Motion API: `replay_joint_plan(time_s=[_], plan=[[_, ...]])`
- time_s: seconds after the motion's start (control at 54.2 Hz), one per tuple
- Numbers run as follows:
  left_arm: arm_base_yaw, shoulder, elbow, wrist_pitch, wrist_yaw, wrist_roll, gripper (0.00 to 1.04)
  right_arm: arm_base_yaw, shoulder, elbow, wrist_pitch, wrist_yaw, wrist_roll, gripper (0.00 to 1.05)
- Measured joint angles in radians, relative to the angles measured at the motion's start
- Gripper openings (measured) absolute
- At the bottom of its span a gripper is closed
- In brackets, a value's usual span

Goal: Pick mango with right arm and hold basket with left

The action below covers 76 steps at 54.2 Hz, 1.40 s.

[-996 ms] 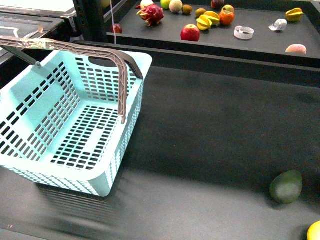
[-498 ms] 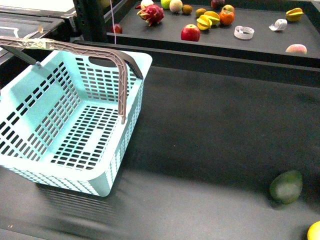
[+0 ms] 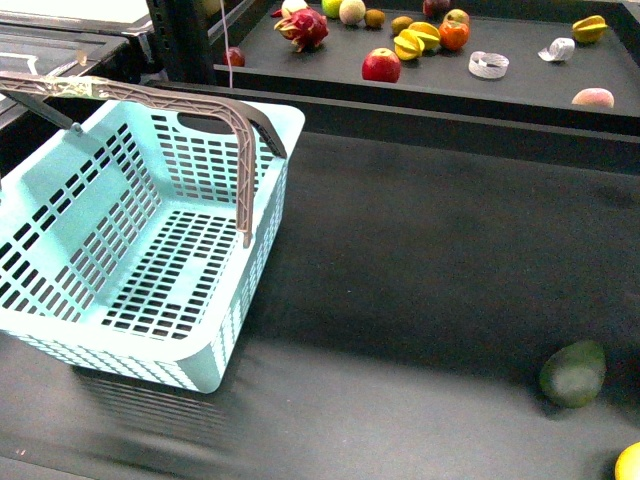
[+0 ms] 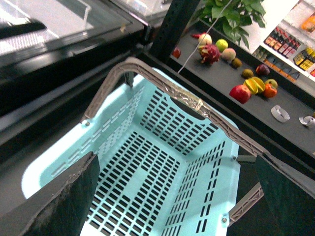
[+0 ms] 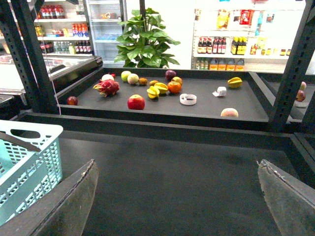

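Mango (image 3: 630, 462) and basket (image 3: 60, 215), neither gripped
Our left gripper (image 4: 174, 162) and right gripper (image 5: 177, 167) gape wide, empty; we count one mango, one basket, one green fruit (image 3: 572, 373).

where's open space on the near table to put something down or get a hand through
The widest bare patch is the dark tabletop between the basket and the dark green fruit, running back to the rear shelf. The basket's floor is bare too. That shelf is crowded with fruit.
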Motion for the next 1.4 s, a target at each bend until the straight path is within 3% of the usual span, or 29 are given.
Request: replay_joint_plan(time_s=[0.184,0.498,0.738,1.088,1.402], plan=[[-0.013,0.345,0.213,0.007,0.024,-0.135,0.99,0.000,0.000,0.000,0.000,0.000,0.000,0.97],[-0.002,0.630,0.491,-0.054,0.092,-0.295,0.99,0.000,0.000,0.000,0.000,0.000,0.000,0.97],[0.005,0.721,0.636,-0.086,0.100,-0.378,0.99,0.000,0.000,0.000,0.000,0.000,0.000,0.97],[-0.028,0.660,0.629,-0.110,0.128,-0.399,0.99,0.000,0.000,0.000,0.000,0.000,0.000,0.97],[-0.055,0.825,0.854,-0.211,0.126,-0.435,0.99,0.000,0.000,0.000,0.000,0.000,0.000,0.97]])
